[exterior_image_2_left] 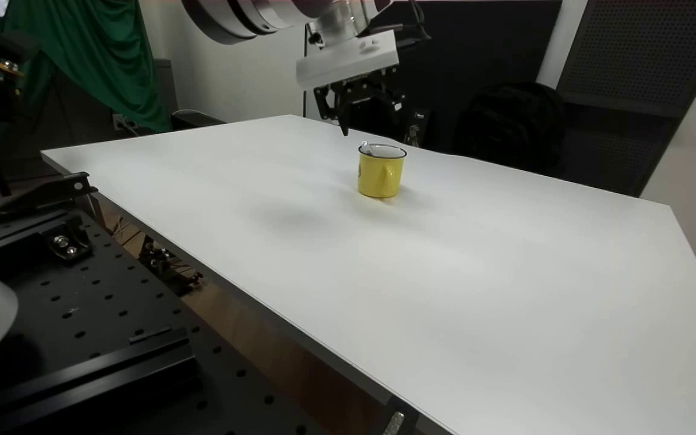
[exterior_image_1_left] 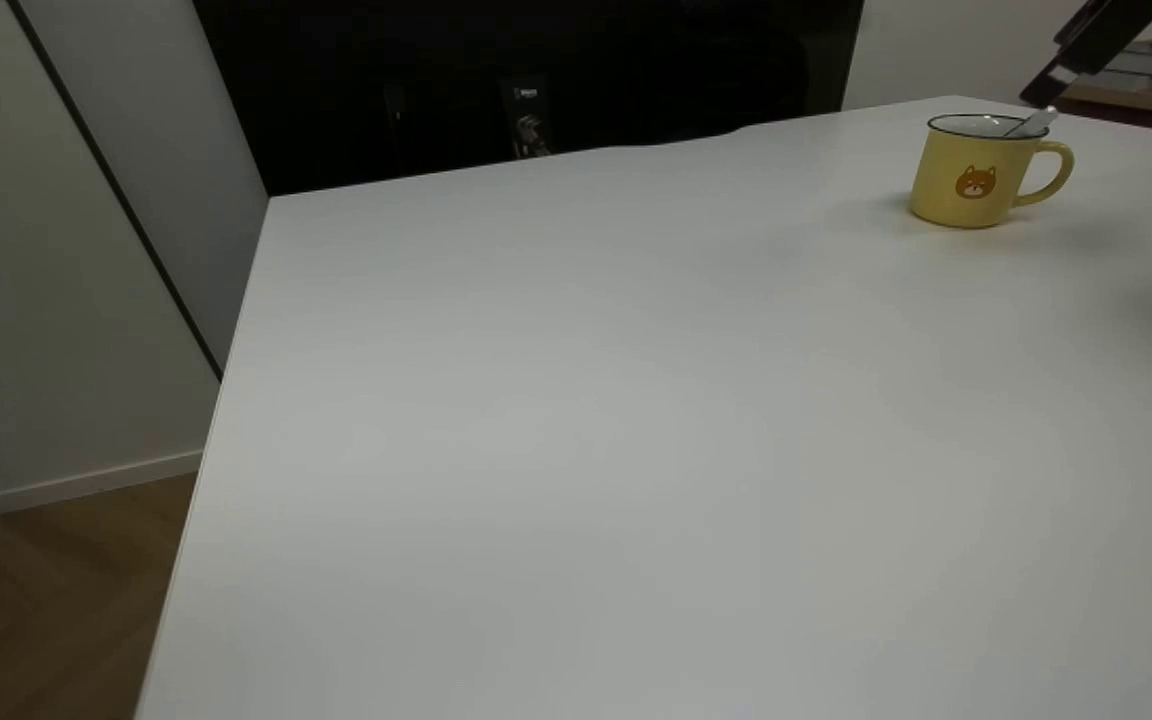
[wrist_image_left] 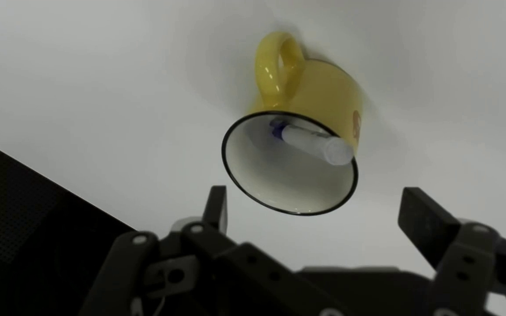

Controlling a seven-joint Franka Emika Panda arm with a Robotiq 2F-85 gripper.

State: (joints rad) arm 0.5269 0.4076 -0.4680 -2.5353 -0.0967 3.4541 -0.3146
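Note:
A yellow mug (exterior_image_1_left: 956, 195) with a dark rim and a printed animal face stands upright on the white table. A white marker (wrist_image_left: 308, 140) with a blue end leans inside it, its pale end resting at the rim. My gripper (wrist_image_left: 314, 188) is open over the table, its two black fingers wide apart with nothing between them. From the wrist the mug (wrist_image_left: 332, 87) lies just beyond the fingertips, handle pointing away. In an exterior view the gripper (exterior_image_2_left: 372, 119) hangs above and slightly behind the mug (exterior_image_2_left: 378, 178), apart from it. Only one finger (exterior_image_1_left: 1046, 85) shows at the edge of an exterior view.
The white table (exterior_image_2_left: 505, 272) ends at a dark panel (exterior_image_1_left: 636, 70) at the back. A dark backpack (exterior_image_2_left: 508, 127) sits beyond that edge. The black perforated mounting plate (exterior_image_2_left: 112, 314) borders the table's near side. Books (exterior_image_1_left: 1151, 60) are stacked in the background.

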